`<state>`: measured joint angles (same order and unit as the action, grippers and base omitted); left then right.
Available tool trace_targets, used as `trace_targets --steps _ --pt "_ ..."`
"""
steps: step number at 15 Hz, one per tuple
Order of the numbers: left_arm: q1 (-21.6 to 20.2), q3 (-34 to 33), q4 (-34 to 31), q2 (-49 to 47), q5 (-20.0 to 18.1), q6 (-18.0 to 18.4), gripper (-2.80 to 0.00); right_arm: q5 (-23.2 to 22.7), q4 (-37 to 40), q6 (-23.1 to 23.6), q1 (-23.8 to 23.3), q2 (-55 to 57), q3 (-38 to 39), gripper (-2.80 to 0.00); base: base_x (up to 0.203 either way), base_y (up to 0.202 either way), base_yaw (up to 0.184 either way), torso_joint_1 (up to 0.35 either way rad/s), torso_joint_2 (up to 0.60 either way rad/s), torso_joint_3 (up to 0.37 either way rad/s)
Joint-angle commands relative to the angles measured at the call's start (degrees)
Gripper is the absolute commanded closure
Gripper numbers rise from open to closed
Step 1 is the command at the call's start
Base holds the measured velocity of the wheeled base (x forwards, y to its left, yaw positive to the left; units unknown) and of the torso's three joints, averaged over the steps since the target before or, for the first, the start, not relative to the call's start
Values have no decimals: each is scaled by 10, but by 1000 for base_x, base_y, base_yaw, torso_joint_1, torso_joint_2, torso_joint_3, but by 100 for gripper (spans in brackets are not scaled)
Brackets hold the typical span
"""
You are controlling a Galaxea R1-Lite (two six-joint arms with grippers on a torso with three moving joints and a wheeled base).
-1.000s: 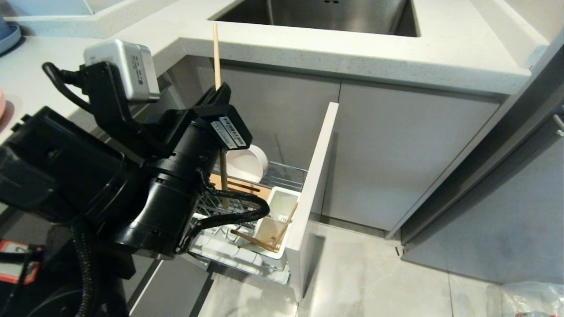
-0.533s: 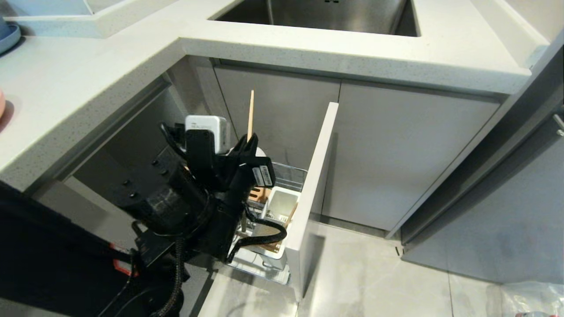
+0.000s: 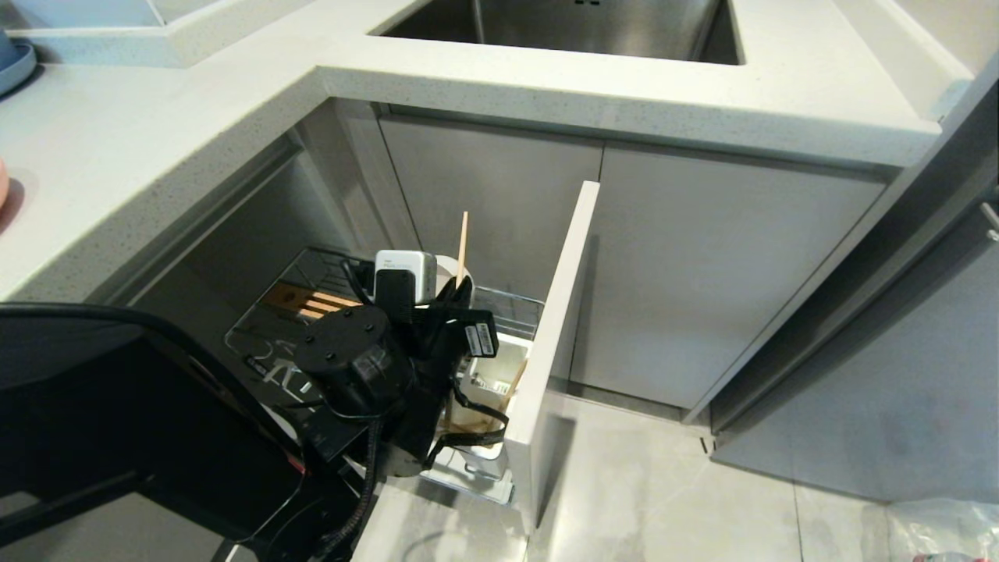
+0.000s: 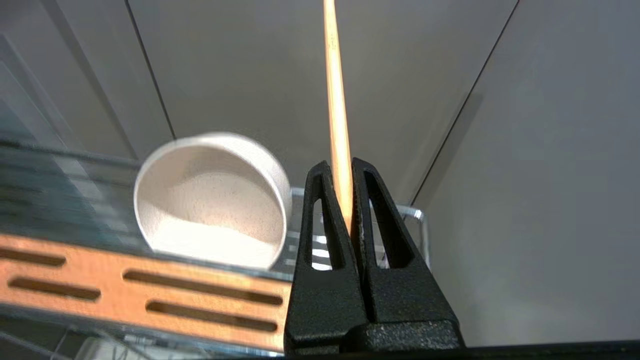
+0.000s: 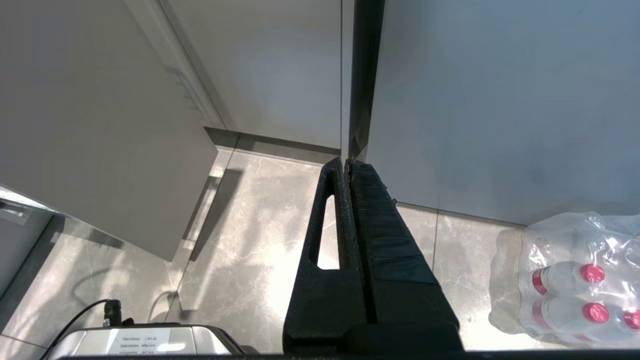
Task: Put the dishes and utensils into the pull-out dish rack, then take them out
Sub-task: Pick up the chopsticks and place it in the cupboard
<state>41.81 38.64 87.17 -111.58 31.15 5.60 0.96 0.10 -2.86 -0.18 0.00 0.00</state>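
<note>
My left gripper is shut on one light wooden chopstick and holds it upright, its top end sticking up above the fingers. The gripper hangs low over the pull-out dish rack, just above the white utensil cup. A second chopstick leans inside that cup. The cream-white bowl lies on its side in the rack behind the slotted orange-wood strip; in the head view my wrist hides most of it. My right gripper is shut on nothing, parked over the floor.
The rack's tall pale front panel stands out just right of the cup. The white counter and steel sink overhang behind. A blue plate sits far left on the counter. A wrapped pack of bottles lies on the floor.
My left arm has come down from counter height to the rack, carrying the chopstick upright and shifting right towards the utensil cup. The right arm has not moved.
</note>
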Motion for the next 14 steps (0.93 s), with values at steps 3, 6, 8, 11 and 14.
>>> trace_targets --steps 3,6,8,11,14 --pt "1 7 -62 89 -2 8 0 0 0 0 0 0 1 0 0 0 0 0 0 0" --pt "1 32 -317 214 20 15 0 0 0 0 0 0 1 0 0 0 0 0 0 0" --pt "0 51 -500 282 29 14 0 0 0 0 0 0 1 0 0 0 0 0 0 0" --pt "-1 94 -756 341 34 -1 0 0 0 0 0 0 1 0 0 0 0 0 0 0" --pt "3 184 -978 363 18 -91 0 0 0 0 0 0 1 0 0 0 0 0 0 0"
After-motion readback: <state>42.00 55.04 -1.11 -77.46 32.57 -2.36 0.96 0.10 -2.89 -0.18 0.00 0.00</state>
